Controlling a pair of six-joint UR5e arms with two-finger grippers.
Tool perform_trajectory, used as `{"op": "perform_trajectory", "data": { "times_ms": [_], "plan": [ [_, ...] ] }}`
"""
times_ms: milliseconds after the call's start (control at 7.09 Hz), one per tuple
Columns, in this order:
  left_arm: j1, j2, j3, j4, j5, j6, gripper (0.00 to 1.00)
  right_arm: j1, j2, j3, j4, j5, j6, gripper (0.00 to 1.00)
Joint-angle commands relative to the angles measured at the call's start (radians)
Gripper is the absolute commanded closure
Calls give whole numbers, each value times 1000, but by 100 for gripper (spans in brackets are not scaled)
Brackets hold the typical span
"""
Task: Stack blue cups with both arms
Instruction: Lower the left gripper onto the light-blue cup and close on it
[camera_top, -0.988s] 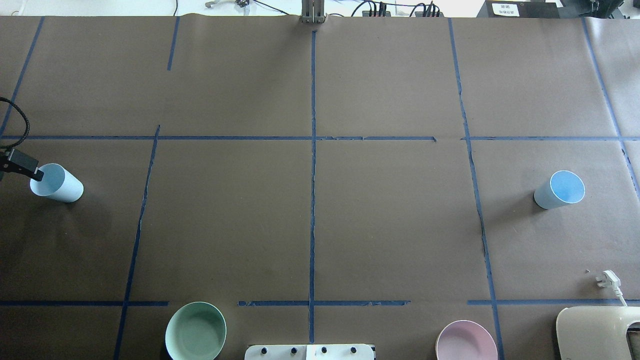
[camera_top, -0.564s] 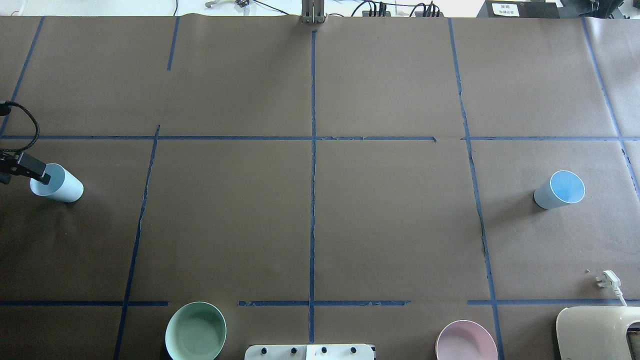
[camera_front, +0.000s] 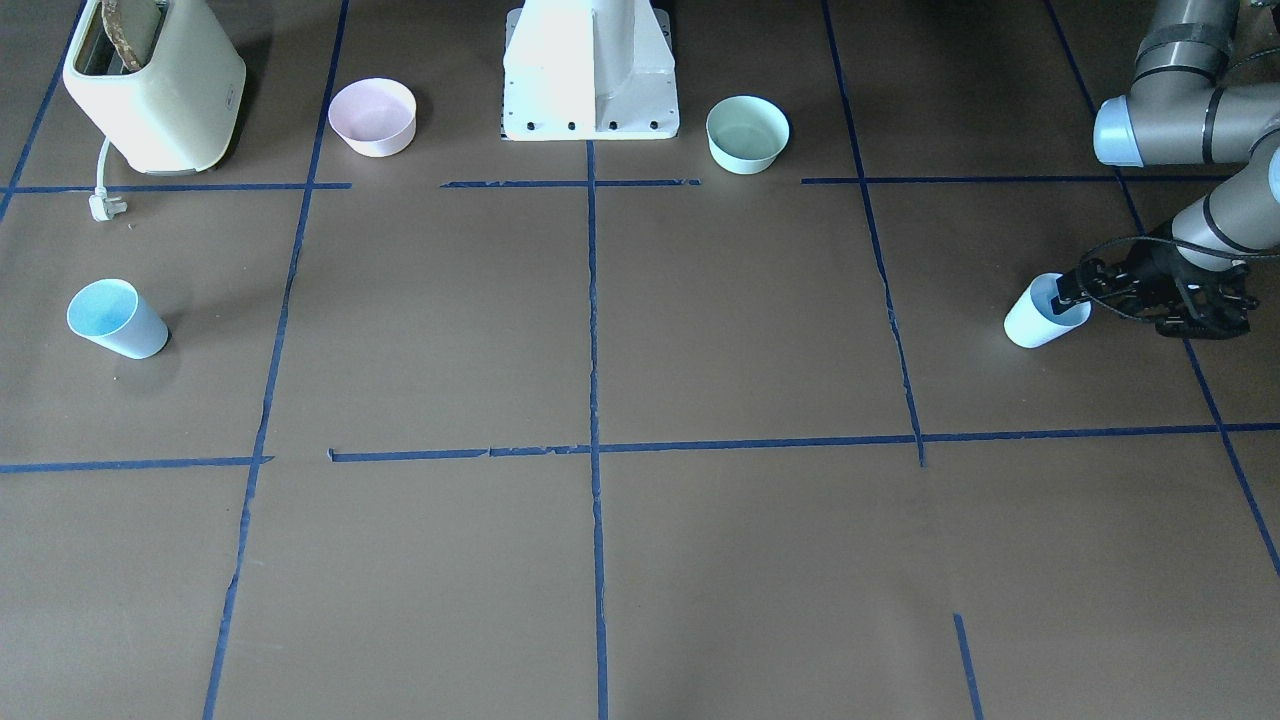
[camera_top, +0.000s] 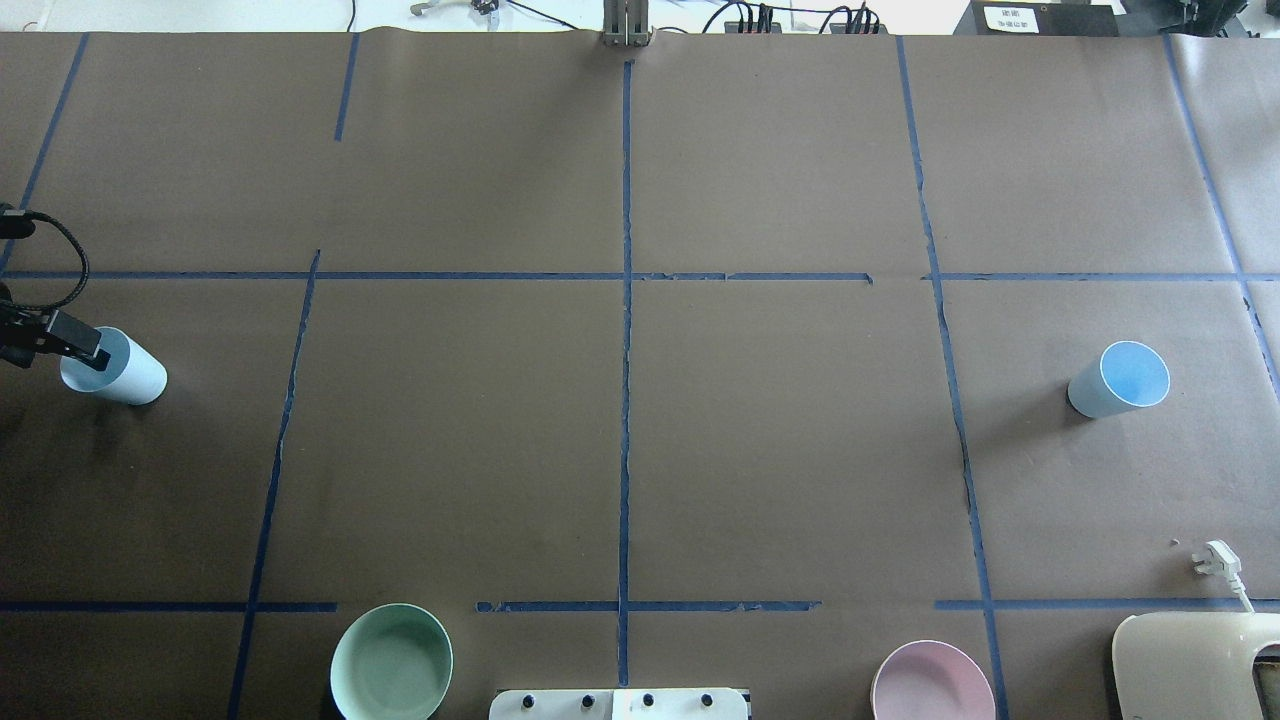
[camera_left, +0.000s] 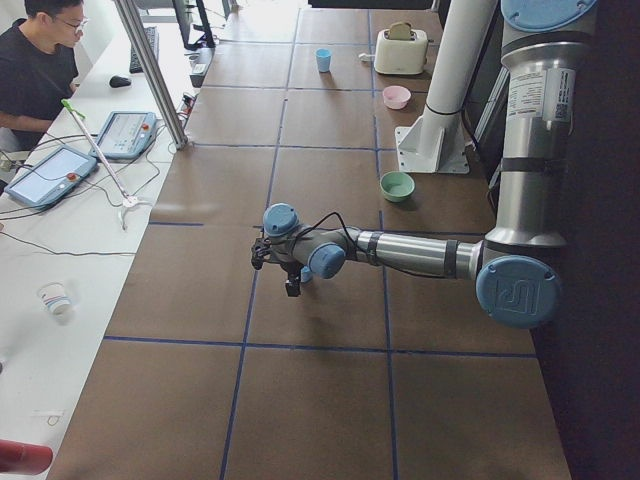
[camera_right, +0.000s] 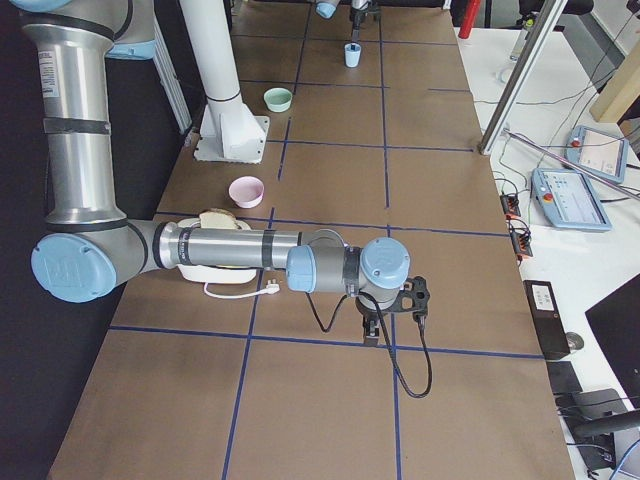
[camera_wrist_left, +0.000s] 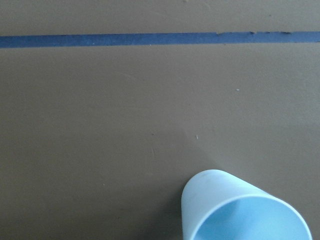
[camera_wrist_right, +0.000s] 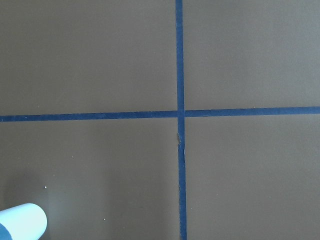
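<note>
Plainly the grasping step is in hand, on the robot's left side. The left gripper (camera_top: 72, 339) hangs at the rim of the left blue cup (camera_top: 118, 370), which stands upright, mouth up, near the left edge of the surface (camera_top: 780, 450). One black finger (camera_front: 1068, 293) lies over the cup's mouth on the side nearest the arm. The jaws look parted rather than clamped on the rim, though the other finger is too small to make out surely. That arm's wrist view shows the cup low and to the right, so the jaws may not sit squarely over the wall they are to pinch. The right blue cup (camera_top: 1122, 380) stands upright and alone, well across the surface, with nothing touching it. The right gripper (camera_right: 385, 312) shows only in the side view from the robot's right, well above the surface, and its jaws are apart. Its wrist view catches just a corner of that cup at the lower left. Neither cup is lifted, so the stacking proper is not yet begun. As I judge it, the next move calls for the left jaws to settle with the cup wall between them and close gently, since a light tumbler gripped by one side of its rim could tip or skid.
</note>
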Motion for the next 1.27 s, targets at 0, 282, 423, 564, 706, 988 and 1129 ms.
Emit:
{"op": "perform_trajectory", "data": {
  "times_ms": [0,282,423,564,706,988,1129],
  "plan": [
    [8,-2,1,-7,0,-1,16,0,6,-2,-1,0,-1,0],
    [8,-2,-14,-19,0,-46,85,0,6,0,0,0,1,0],
    [8,-2,-20,-18,3,-48,98,0,6,0,0,0,-1,0],
    [8,-1,-21,-18,3,-49,100,0,6,1,0,0,1,0],
    [8,-1,-33,-15,2,-66,100,0,6,3,-1,0,1,0],
    [5,-4,-184,139,-6,-92,100,0,25,9,-1,2,4,0],
    [6,-51,-285,324,-4,-92,100,0,39,11,-1,6,2,0]
  ]
}}
